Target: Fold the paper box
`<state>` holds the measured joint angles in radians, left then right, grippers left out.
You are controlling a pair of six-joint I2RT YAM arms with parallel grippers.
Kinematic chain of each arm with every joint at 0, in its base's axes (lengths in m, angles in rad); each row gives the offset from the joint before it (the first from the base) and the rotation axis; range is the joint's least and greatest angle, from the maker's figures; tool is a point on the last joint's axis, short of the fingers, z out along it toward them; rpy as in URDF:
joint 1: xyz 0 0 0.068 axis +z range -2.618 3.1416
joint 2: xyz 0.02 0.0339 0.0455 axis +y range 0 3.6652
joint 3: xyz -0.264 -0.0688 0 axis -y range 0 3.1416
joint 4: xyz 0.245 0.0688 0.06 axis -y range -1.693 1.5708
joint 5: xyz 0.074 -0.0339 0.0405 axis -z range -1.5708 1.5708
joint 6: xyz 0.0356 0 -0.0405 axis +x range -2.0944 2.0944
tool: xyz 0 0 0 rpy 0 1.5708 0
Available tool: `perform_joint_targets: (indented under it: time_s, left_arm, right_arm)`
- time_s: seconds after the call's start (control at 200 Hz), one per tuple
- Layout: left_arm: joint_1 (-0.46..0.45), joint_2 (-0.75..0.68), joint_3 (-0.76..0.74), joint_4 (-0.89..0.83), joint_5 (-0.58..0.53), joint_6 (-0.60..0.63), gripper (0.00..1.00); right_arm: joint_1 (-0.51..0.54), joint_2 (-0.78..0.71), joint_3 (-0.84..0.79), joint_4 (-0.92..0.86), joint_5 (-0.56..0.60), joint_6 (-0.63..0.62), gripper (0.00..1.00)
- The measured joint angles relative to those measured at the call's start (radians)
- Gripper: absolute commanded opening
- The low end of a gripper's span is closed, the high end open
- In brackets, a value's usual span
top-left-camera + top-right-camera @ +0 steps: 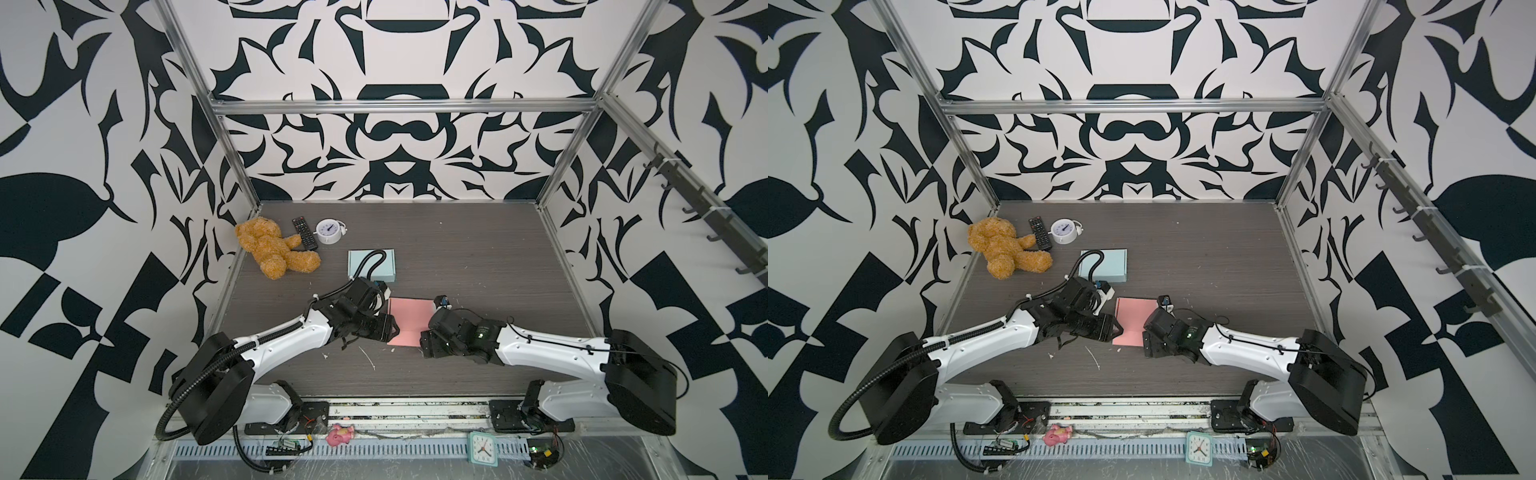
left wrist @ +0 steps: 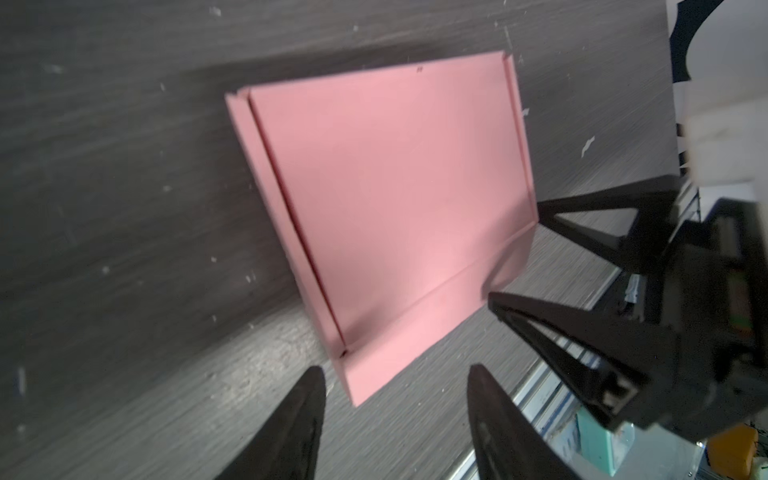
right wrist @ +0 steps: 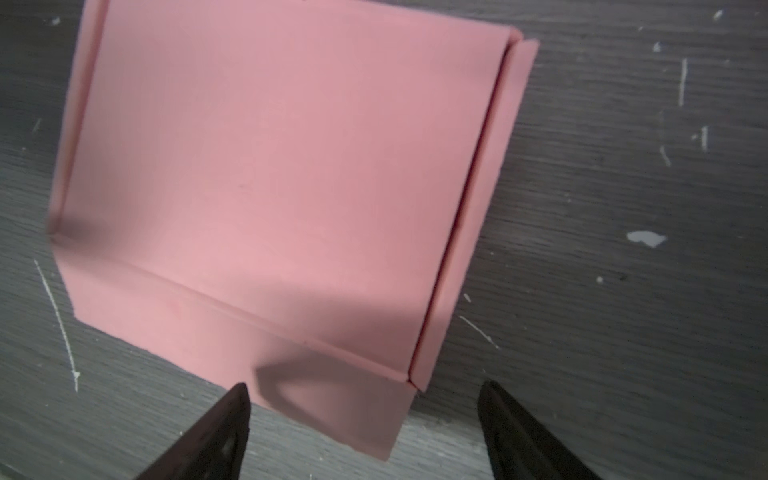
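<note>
The pink paper box (image 1: 409, 318) (image 1: 1136, 316) lies flat on the dark wood table, with narrow side flaps creased up and one flap spread toward the front. My left gripper (image 1: 394, 329) (image 2: 395, 370) is open at the box's left front corner, and nothing is between its fingers. At the box's right front corner my right gripper (image 1: 424, 334) (image 3: 361, 386) is open too, its tips just short of the front flap (image 3: 332, 399). The left wrist view shows the box (image 2: 395, 199) with the right gripper's black fingers (image 2: 590, 232) beside its far edge.
A light blue box (image 1: 371, 264) lies behind the left arm. A teddy bear (image 1: 270, 247), a remote (image 1: 304, 233) and a white alarm clock (image 1: 328, 231) sit at the back left. A pink toy (image 1: 340, 434) and a mint clock (image 1: 482, 448) rest on the front rail.
</note>
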<state>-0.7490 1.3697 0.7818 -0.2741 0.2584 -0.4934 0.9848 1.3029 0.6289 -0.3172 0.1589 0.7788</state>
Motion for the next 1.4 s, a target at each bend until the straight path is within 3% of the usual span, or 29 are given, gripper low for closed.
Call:
perform_joint_targets:
  time_s: [0.59, 1.09, 1.4]
  left_arm:
    - [0.110, 0.402, 0.351, -0.003, 0.055, 0.125, 0.57]
    - [0.115, 0.425, 0.343, -0.023, 0.079, 0.163, 0.56]
    - [0.115, 0.366, 0.268, -0.027, 0.087, 0.162, 0.55]
  right_arm:
    - [-0.024, -0.032, -0.034, -0.004, 0.003, -0.004, 0.88]
    - [-0.058, -0.050, -0.051, -0.005, 0.002, -0.019, 0.88]
    - [-0.108, -0.052, -0.051, -0.004, 0.001, -0.046, 0.88]
